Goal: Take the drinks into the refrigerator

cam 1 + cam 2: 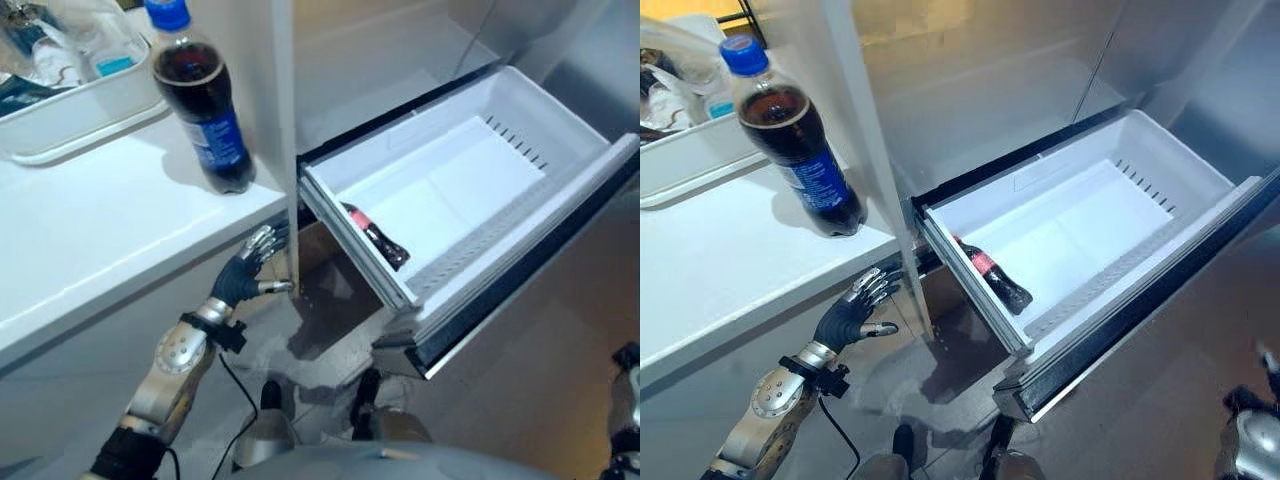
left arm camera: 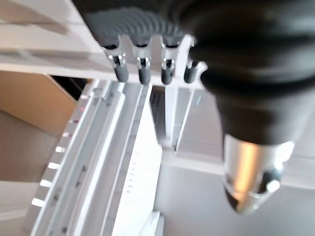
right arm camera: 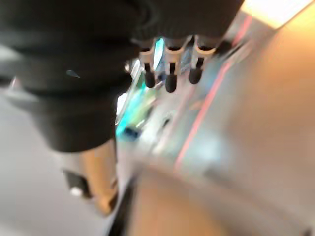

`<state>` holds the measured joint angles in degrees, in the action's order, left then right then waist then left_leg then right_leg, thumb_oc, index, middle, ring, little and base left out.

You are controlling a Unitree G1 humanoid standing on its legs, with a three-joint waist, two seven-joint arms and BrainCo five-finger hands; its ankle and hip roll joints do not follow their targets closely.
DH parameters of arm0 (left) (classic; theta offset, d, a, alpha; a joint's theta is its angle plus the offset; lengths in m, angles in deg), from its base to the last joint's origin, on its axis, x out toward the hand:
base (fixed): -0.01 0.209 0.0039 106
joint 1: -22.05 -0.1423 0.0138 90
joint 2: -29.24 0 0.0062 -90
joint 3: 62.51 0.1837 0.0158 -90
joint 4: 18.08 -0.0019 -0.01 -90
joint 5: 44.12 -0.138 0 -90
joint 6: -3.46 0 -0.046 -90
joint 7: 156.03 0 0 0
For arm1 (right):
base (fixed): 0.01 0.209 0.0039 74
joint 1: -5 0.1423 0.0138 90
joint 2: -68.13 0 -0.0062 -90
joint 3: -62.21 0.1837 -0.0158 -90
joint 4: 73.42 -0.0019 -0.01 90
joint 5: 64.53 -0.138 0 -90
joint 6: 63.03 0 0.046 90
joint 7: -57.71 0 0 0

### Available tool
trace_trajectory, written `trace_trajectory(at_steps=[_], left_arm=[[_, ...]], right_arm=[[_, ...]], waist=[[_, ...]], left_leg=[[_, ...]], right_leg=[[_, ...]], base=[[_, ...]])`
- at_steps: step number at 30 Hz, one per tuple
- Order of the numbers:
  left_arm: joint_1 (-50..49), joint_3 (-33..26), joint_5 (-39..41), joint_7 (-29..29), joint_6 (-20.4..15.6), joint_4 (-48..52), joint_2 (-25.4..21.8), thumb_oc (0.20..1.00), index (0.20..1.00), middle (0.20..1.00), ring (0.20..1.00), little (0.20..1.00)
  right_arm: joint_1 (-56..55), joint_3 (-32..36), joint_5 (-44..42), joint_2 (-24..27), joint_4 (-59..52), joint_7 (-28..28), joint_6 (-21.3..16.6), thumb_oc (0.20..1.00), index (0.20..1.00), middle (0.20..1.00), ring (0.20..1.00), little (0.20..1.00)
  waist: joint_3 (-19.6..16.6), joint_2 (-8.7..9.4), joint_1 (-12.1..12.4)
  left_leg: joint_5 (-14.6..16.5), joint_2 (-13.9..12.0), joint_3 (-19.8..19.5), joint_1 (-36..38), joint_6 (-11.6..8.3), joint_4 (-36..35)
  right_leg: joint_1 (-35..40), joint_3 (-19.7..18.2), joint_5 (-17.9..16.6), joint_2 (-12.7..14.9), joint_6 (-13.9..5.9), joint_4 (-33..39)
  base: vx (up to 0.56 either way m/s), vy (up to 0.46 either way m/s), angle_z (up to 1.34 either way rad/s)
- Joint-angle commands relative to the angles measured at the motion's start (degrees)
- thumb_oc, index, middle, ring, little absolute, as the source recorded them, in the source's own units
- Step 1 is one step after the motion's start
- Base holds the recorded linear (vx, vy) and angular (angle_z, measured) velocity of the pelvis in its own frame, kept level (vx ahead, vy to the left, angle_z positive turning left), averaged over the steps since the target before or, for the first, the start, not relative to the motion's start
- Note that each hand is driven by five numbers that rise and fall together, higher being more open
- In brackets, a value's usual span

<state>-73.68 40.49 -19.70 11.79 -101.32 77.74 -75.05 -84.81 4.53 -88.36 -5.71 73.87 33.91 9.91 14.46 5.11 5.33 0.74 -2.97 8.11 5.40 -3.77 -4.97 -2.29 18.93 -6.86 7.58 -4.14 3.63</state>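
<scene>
Cola bottle (image 1: pixel 800 150) stands near counter edge (image 1: pixel 790 275); left hand (image 1: pixel 852 310) below, empty, fingers relaxed.

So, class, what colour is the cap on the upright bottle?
Blue; the cap shows best in the right eye view.

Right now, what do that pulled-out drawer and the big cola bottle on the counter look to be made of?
The drawer looks like white moulded plastic: smooth, faintly glossy walls with a row of slots, fronted by a dark strip. The big cola bottle seems clear plastic, since the dark drink shows through, with a blue cap and blue label.
</scene>
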Motion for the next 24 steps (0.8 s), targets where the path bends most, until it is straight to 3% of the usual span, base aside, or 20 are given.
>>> trace_trajectory(at_steps=[1,4,5,8,12,13,15,19,21,24], left_arm=[[0.4,-2.3,1.9,-1.0,-2.2,2.5,0.8,1.000,1.000,1.000,1.000,1.000],[0.5,-2.2,2.2,-0.9,-2.1,3.0,0.7,1.000,1.000,1.000,1.000,1.000],[0.7,-2.0,2.5,-0.9,-2.2,3.4,0.7,1.000,1.000,1.000,1.000,1.000],[0.9,-1.9,3.0,-0.5,-2.2,3.9,0.7,1.000,1.000,1.000,1.000,1.000],[1.7,0.3,3.2,0.6,-2.5,4.1,0.8,1.000,1.000,1.000,1.000,1.000],[1.8,0.2,3.2,0.6,-2.5,4.1,0.7,1.000,1.000,1.000,1.000,1.000],[1.8,1.7,3.4,1.5,-2.5,4.1,0.9,1.000,1.000,1.000,1.000,1.000],[1.6,2.7,3.0,2.7,-2.4,3.0,1.6,1.000,1.000,1.000,1.000,1.000],[0.9,2.8,2.5,3.7,-2.2,2.2,2.1,1.000,1.000,1.000,1.000,1.000],[0.8,3.3,2.3,3.5,-2.2,1.8,2.5,1.000,1.000,1.000,1.000,1.000]], right_arm=[[2.0,-3.8,-3.0,3.4,11.2,5.1,2.0,0.200,0.200,0.200,0.200,0.200],[3.4,-7.5,-1.0,2.1,16.9,6.5,3.9,0.200,0.200,0.200,0.200,0.200],[5.4,-12.6,2.0,-0.5,19.5,8.0,5.5,0.200,0.200,0.200,0.200,0.200],[8.3,-16.8,3.9,-3.5,20.2,8.2,6.2,0.200,0.200,0.200,0.200,0.200],[18.2,-29.6,11.3,-10.2,16.9,7.7,7.0,0.200,0.200,0.200,0.200,0.200],[18.3,-29.6,11.3,-10.3,16.9,7.7,7.0,0.200,0.200,0.200,0.200,0.200],[24.6,-36.3,15.8,-12.5,11.8,6.4,6.7,0.200,0.200,0.200,0.200,0.200],[29.9,-41.7,20.2,-13.6,4.3,5.2,6.6,0.200,0.200,0.200,0.200,0.200],[34.1,-47.4,25.9,-13.3,-7.7,5.3,6.8,0.200,0.200,0.200,0.200,0.200],[38.5,-50.9,30.5,-13.1,-10.4,5.6,7.3,0.200,0.200,0.200,0.200,0.200]], waist=[[-0.8,-1.29,0.8],[-0.7,-1.49,1.2],[-0.7,-2.01,2.1],[-0.7,-2.17,2.6],[-1.0,-2.91,5.3],[-1.0,-2.78,5.1],[-1.1,-2.95,6.7],[-1.3,-2.76,7.7],[-1.2,-2.56,8.6],[-1.2,-2.29,9.8]], left_leg=[[2.4,2.5,-1.2,-2.4,3.14,0.0],[2.0,2.7,-1.3,-2.3,3.20,0.0],[2.3,2.6,-1.4,-1.9,3.07,0.0],[1.9,2.7,-1.6,-1.9,3.07,0.0],[2.2,2.7,-2.0,-1.2,2.84,0.0],[1.8,2.9,-2.2,-1.5,2.93,0.0],[1.9,2.7,-2.5,-1.1,2.77,0.0],[1.4,3.1,-3.3,-1.4,2.85,0.0],[1.3,3.1,-3.8,-1.6,2.84,0.0],[0.9,3.3,-4.5,-2.1,2.89,0.0]], right_leg=[[1.0,1.2,5.4,-0.6,-2.52,-6.7],[1.3,1.7,5.1,-0.4,-2.46,-6.5],[1.9,2.2,5.4,-0.4,-2.49,-6.5],[2.4,2.8,5.0,-0.1,-2.41,-6.1],[3.9,3.4,5.2,-0.1,-2.36,-5.4],[3.7,3.5,4.9,0.0,-2.33,-5.3],[4.4,4.0,5.1,0.0,-2.32,-5.3],[4.7,4.8,4.8,0.3,-2.24,-5.0],[5.0,5.2,4.8,0.5,-2.25,-5.0],[5.3,6.3,4.7,0.7,-2.32,-4.8]], base=[[0.00,0.000,0.00],[0.02,-0.002,-0.02],[0.00,0.000,0.00],[0.02,0.000,0.00],[0.02,0.000,0.03],[0.04,0.005,0.02],[0.03,0.004,0.08],[0.02,0.000,0.14],[0.00,0.004,0.07],[0.00,-0.006,0.03]])
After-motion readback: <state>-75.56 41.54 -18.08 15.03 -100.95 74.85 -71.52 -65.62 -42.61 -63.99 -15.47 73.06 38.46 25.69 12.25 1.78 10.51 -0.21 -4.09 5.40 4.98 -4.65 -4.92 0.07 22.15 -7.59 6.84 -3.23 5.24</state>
